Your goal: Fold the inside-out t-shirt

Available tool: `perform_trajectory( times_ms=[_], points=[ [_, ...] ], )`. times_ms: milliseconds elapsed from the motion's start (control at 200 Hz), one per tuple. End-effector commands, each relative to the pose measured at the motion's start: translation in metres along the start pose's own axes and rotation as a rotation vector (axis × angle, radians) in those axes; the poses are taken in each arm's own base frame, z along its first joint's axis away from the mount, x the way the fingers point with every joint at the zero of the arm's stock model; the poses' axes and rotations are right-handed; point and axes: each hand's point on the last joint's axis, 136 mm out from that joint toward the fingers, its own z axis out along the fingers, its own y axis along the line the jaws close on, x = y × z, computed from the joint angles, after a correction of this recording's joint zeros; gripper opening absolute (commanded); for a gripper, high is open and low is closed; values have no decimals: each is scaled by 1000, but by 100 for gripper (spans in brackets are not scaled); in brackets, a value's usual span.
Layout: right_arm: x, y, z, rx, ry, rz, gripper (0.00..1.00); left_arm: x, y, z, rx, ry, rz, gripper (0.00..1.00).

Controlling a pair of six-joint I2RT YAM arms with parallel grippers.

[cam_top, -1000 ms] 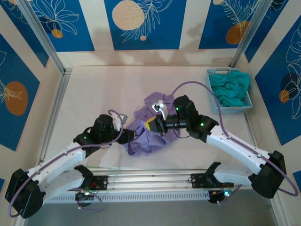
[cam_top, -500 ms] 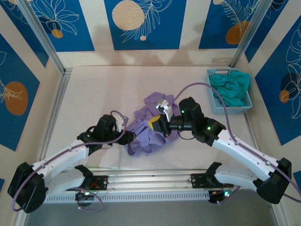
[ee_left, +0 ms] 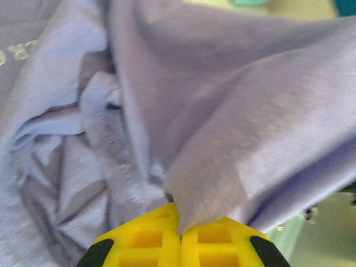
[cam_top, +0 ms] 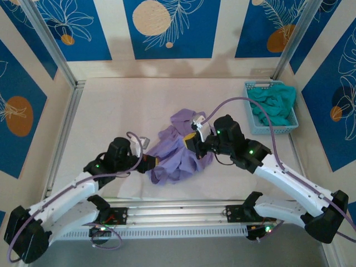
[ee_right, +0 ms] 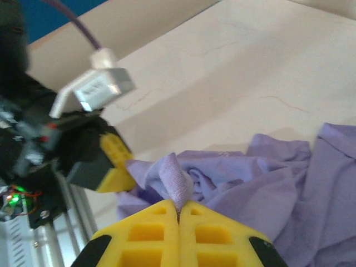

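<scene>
Roughly at the middle of the pale beige table top point(cam_top: 111, 111), a little toward its 6 o'clock edge, the lavender-purple short-sleeved cloth t-shirt point(cam_top: 175, 158) is seen bunched into a crumpled heap, with one flap spread out toward 12 o'clock. The left gripper point(cam_top: 153, 163), a black unit with yellow ribbed fingers, is placed at the 8 o'clock edge of the heap; in the left wrist view its jaws are pressed together with a fold of the purple cloth pinched between them, the fabric drawn up and away in a taut ridge. Pale lettering is made out on the cloth at 10 o'clock of that view, too blurred to be read. The right gripper point(cam_top: 192, 141), of the same build, is set on the heap at about 1 o'clock of its middle; in the right wrist view its yellow jaws are closed on a small raised tuft of the shirt. A light blue plastic basket point(cam_top: 251, 108) is stood at 2 o'clock from the shirt, well apart from it, and a teal-green garment point(cam_top: 272, 105) is heaped inside it.
</scene>
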Motion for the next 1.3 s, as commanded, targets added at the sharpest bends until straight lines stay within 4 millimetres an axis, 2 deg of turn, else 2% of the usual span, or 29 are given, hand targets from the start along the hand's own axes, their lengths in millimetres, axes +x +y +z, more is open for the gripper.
perform_trajectory(
  times_ms=[0,80,180,420,520,760,1015,1130,1225,1295],
  points=[
    [0,-22,2,116,11,11,0,-12,-31,-16,137,-62,25,0],
    [4,-33,1,147,14,30,0,-15,-36,-26,129,-88,41,0],
    [-3,-35,-7,105,-25,68,0,-15,-31,-32,87,-95,44,0],
    [-24,-21,-33,-102,-160,152,0,-4,-17,-26,56,-73,5,0],
    [-30,-14,-38,-186,-198,178,0,1,-15,-21,64,-56,-6,0],
    [-30,0,-28,-286,-179,195,0,8,-21,-6,90,19,38,0],
    [-24,-14,-14,-228,-130,242,0,17,-33,15,78,89,184,10],
    [-17,-17,-8,-210,-88,246,0,12,-40,18,99,69,220,13],
    [-10,-15,-3,-221,-62,241,0,6,-47,18,134,41,230,12],
    [-5,-15,0,-212,-45,229,0,3,-48,18,139,17,224,2]
  ],
)
